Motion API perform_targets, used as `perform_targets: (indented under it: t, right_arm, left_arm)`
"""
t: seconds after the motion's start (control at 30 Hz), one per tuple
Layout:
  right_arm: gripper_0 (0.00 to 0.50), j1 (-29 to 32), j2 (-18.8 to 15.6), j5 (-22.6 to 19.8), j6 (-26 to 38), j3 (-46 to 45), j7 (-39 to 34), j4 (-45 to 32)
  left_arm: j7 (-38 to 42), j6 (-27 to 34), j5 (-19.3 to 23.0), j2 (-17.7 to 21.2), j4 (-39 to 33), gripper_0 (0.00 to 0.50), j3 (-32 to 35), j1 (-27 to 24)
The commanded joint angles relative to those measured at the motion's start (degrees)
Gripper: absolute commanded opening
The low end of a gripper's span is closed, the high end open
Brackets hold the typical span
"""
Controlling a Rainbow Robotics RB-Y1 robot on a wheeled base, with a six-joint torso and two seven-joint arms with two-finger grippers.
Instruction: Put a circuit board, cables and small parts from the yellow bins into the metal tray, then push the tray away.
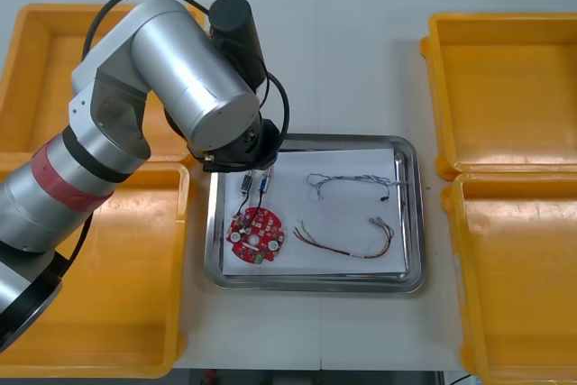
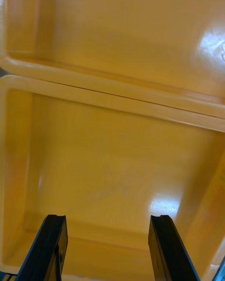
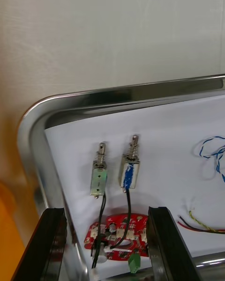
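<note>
Left wrist view puts my left gripper over the far left corner of the shiny, white-lined metal tray. Its black fingers stand wide apart with nothing between them and touch nothing. Beneath the gap lie two small metal parts, side by side on the white lining, each with a thin black lead running back towards the round red circuit board at the tray's left edge.

Towards the right edge lie the twisted blue and white cable, on the far side, and the red and yellow cable, on the near side. With a board, cables and parts all inside, I judge the loading done and the push not yet begun.

That push calls for me to lower the fingers to the tray's near rim and press it evenly, low enough not to ride over the lip. I must also stay clear of the loose parts, which could slide on the smooth lining.

My right gripper waits idle over a bare yellow plastic bin on the right side of the table, its fingers likewise spread and holding nothing.
</note>
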Motion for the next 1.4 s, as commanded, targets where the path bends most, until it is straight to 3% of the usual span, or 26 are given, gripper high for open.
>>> perform_targets:
  t: [0.03, 0.2, 0.43, 0.57, 0.77, 0.97, 1.17, 1.4]
  right_arm:
    - [0.5, -3.3, -4.7, -3.8, 0.2, 4.7, -2.1, -4.8]
    - [0.5, -11.5, -4.8, -9.9, -0.8, 12.6, -1.7, -7.9]
    - [0.5, -25.6, -4.2, -11.4, -5.6, 30.0, -1.7, -9.2]
    - [0.5, -34.1, -1.6, -9.0, -7.7, 40.5, -1.7, -9.1]
    - [0.5, -42.8, 5.9, -3.0, -7.6, 53.4, -1.1, -8.2]
    - [0.5, -47.0, 11.4, 2.5, -7.8, 62.1, 0.0, -6.9]
    - [0.5, -48.2, 15.7, 4.5, -7.9, 68.8, 1.5, -3.4]
    - [0.5, -49.6, 18.1, 8.0, -10.5, 77.5, 3.1, 0.4]
  left_arm:
    - [3.6, 4.1, 0.1, -0.1, -3.7, 0.5, 4.8, -2.3]
    - [-0.4, 6.9, 3.9, 2.1, -4.5, 0.5, 10.5, -2.2]
    - [-3.1, 6.9, 6.9, 6.1, -6.8, 0.5, 16.8, -1.0]
    - [-4.3, 6.9, 8.0, 8.9, -8.8, 0.5, 19.8, 1.9]
    - [-7.6, 6.9, 9.0, 13.0, -12.3, 0.5, 24.6, 8.6]
    - [-10.4, 6.9, 10.8, 16.7, -13.6, 0.5, 28.4, 13.5]
    - [-12.8, 6.9, 13.4, 19.4, -15.3, 0.5, 33.8, 18.5]
    - [-14.5, 6.9, 17.3, 22.0, -16.8, 0.5, 39.4, 22.8]
